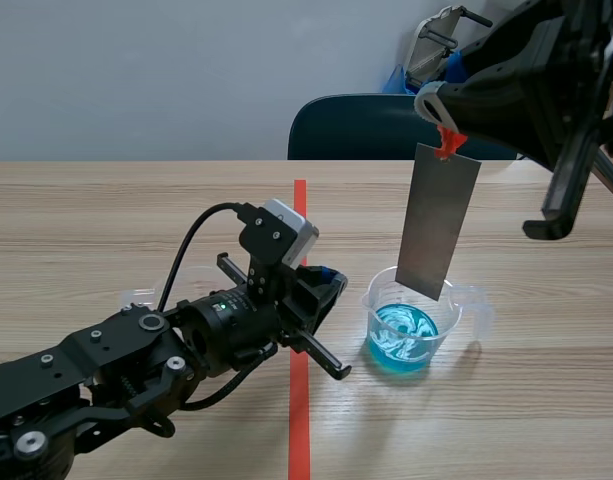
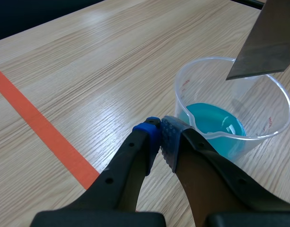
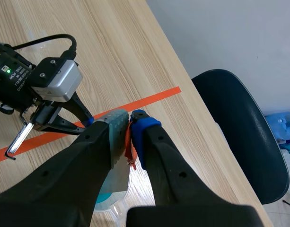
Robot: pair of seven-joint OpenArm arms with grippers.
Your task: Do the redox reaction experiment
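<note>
Grey metal strip (image 1: 439,228) hides part of the beaker (image 1: 386,300) rim.

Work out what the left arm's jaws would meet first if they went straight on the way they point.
Most likely the near wall of the clear beaker of blue liquid, just ahead of the shut jaws. The metal strip hangs higher, probably above that line.

metal strip (image 1: 438,230) hanging above beaker (image 1: 454,325), left fingers (image 2: 169,137) just beside beaker, chair (image 1: 376,128) behind table (image 1: 86,220)
</note>
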